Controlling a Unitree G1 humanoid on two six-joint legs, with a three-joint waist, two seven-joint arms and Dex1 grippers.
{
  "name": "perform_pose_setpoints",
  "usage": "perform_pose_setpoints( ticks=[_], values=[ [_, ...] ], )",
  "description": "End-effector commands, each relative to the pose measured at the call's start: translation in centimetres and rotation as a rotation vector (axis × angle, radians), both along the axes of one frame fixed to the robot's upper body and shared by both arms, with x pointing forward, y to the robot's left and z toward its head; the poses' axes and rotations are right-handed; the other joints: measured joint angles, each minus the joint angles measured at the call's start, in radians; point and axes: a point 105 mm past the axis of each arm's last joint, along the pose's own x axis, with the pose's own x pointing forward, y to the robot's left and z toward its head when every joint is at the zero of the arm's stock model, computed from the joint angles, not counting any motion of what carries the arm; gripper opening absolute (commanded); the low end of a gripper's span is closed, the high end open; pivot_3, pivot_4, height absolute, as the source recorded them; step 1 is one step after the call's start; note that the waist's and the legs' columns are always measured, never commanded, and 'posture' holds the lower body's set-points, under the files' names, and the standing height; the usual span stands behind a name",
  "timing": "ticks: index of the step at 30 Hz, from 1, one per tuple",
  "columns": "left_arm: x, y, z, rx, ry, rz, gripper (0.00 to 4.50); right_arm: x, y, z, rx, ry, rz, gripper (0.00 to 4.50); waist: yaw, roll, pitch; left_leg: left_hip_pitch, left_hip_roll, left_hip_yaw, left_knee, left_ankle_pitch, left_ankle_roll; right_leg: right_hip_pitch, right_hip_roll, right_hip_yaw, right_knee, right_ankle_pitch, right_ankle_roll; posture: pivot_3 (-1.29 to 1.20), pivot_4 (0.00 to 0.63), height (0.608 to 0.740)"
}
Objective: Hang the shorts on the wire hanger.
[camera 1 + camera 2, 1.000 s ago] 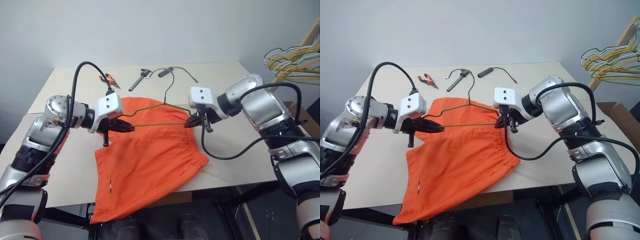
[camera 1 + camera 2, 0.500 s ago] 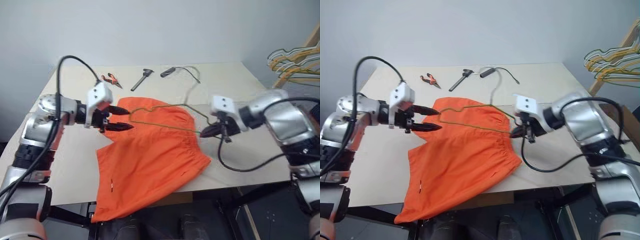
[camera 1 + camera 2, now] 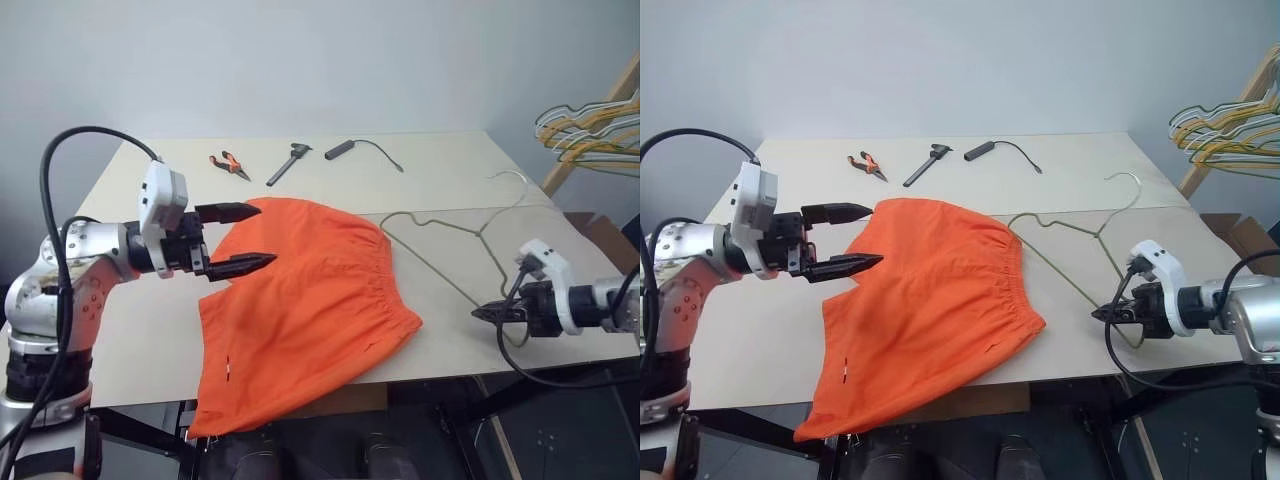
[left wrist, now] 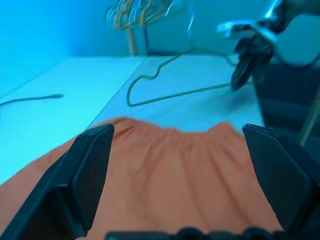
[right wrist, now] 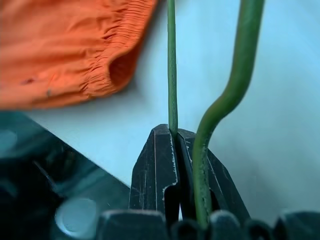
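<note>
The orange shorts (image 3: 305, 295) lie flat on the table, one leg hanging over the front edge. My left gripper (image 3: 233, 239) hovers open at their left edge, both black fingers (image 4: 75, 175) spread with nothing between them. The wire hanger (image 3: 1065, 225) is held above the table to the right of the shorts, apart from them, its hook (image 3: 510, 178) pointing toward the far right. My right gripper (image 3: 490, 313) sits low at the table's front right edge, shut on the hanger's near corner (image 5: 172, 120).
Orange-handled pliers (image 3: 226, 162), a black tool (image 3: 287, 162) and a black cable piece (image 3: 345, 150) lie along the table's (image 3: 140, 330) far side. Coloured hangers (image 3: 590, 125) hang on a wooden rack at the right. A cardboard box (image 3: 1240, 235) stands beyond the table's right edge.
My left gripper let go of the hanger, opened and drew back to the left. My right gripper pulled the hanger off the shorts, rightward and down toward the table.
</note>
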Motion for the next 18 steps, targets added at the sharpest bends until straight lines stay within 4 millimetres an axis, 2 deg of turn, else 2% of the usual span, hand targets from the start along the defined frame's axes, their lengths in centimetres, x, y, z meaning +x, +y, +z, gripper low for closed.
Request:
perform_pose_setpoints(
  ticks=[1, 10, 18],
  values=[
    [-1.0, -0.2, 0.6, 0.000, -0.015, -0.030, 4.48, -0.4, -0.4, -0.1, 0.038, 0.036, -0.061, 0.00, -0.001, 0.000, 0.000, 0.000, 0.000, 0.000, 0.000, 0.000, 0.000, 0.000, 0.000, 0.000, 0.000, 0.000, 0.000, -0.05, 0.083, 0.740],
    [-0.9, -0.5, 0.4, 0.034, -0.002, -0.051, 4.48, -1.3, 1.1, -1.5, 0.149, 0.180, -0.067, 0.00, -0.003, 0.001, 0.001, 0.000, 0.000, 0.000, -0.001, -0.001, 0.000, 0.000, 0.000, 0.001, -0.001, 0.000, 0.000, -0.04, 0.091, 0.740],
    [-1.4, -0.5, 0.0, 0.049, 0.008, -0.065, 4.48, -2.5, 1.6, -1.2, 0.225, 0.216, -0.018, 0.00, 0.003, 0.001, 0.003, -0.001, 0.000, 0.000, -0.001, -0.001, 0.002, -0.001, 0.000, 0.001, -0.002, 0.000, 0.000, -0.02, 0.090, 0.740]
  ],
)
